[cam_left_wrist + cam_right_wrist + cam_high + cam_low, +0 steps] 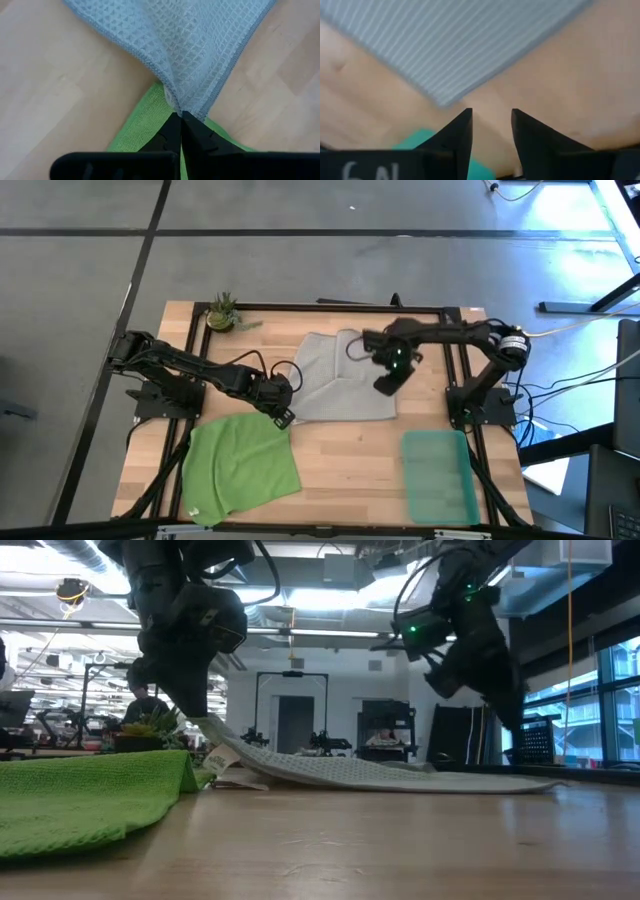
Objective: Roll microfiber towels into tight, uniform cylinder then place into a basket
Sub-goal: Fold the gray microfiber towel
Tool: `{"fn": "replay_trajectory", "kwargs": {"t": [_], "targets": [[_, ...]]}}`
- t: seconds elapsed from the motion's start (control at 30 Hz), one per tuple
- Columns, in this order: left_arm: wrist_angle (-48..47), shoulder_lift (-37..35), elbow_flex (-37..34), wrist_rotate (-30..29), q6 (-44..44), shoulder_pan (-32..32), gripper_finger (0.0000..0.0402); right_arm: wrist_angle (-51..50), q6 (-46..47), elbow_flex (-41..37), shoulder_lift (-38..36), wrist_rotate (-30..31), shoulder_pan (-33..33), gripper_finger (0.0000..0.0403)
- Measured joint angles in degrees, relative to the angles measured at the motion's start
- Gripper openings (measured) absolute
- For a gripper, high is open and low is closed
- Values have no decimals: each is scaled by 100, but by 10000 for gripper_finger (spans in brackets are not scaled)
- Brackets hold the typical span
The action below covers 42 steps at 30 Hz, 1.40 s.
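Note:
The light grey towel (340,380) lies spread in the middle of the table, with its near-left corner raised (212,732). A small white tag (222,758) hangs by that corner. My left gripper (283,412) is shut on that corner, just above the far edge of the bright green towel (240,465), which lies flat at the near left. My right gripper (385,385) is open and empty, hovering above the grey towel's right edge; it shows raised in the low view (500,690). The teal basket (440,475) stands at the near right. My left gripper pinches the grey towel's near-left corner (184,107) between its two shut fingers, only at their free ends. The cloth gathers into folds at the fingers and fans out beyond them. The corner is lifted off the table (205,725), and the rest of the towel (400,775) lies on the table.
A small potted plant (222,312) stands at the far left corner. A black frame (330,307) runs around the table. Bare wood (350,470) lies between the green towel and the basket.

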Motion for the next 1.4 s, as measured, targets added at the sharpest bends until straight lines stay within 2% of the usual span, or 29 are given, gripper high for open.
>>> {"fn": "replay_trajectory", "kwargs": {"t": [0.1, 0.33, 0.5, 0.63, 0.87, 0.97, 1.1, 1.23, 1.4], "targets": [[0, 0, 0, -55, 2, 0, 0, 280, 136, -333, 0, -338, 376, 138], [0, 0, 0, -56, 4, 0, 0, 1309, 987, -853, 0, -373, 813, 138], [0, 0, 0, -54, 5, 0, 0, 1626, 1471, -1134, 0, -487, 901, 138], [0, 0, 0, -54, 7, 1, 0, 1778, 1606, -1309, 0, -489, 970, 138], [0, 0, 0, -54, 7, 0, 0, 2615, 1751, -1701, -13, -707, 991, 138], [-2, 0, 0, -54, 7, 2, 0, 2659, 1674, -1806, -14, -571, 999, 134], [-2, 0, 0, -54, 8, 2, 0, 2642, 1244, -1832, -13, -425, 1007, 97], [2, 0, 0, -54, 7, 0, 0, 2661, 828, -1835, -11, -333, 1000, 21], [-59, 0, 202, -76, 11, 2, 0, 2258, 58, -1464, 57, -156, 992, 6]]}}
